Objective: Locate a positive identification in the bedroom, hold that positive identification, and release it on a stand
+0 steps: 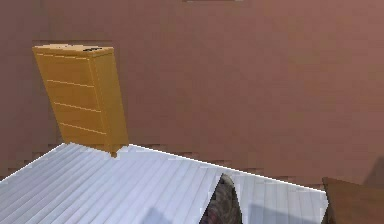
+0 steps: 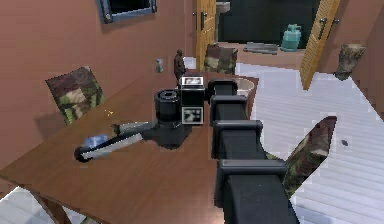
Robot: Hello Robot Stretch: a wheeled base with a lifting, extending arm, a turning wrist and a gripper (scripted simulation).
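Note:
In the arm side view my arm point(image 2: 245, 150) reaches out over a brown wooden table point(image 2: 70, 135). The gripper point(image 2: 97, 151) points toward that view's left, low above the tabletop. A small pale, bluish patch sits at the fingertips point(image 2: 118, 146), with the tabletop right behind it, so I cannot tell whether the gripper holds anything. A tiny yellowish speck point(image 2: 110, 112) lies on the table just beyond the fingers. An orange chest of drawers point(image 1: 82, 97) stands against the wall at the forward view's left.
Patterned chairs ring the table: one on the left point(image 2: 75, 92), one at the far end point(image 2: 220, 57), one near the arm point(image 2: 312, 148). A small dark figure point(image 2: 180, 62) stands on the far tabletop. A doorway with a teal vessel point(image 2: 290, 38) opens beyond. Pale striped floor point(image 1: 110, 185) lies ahead.

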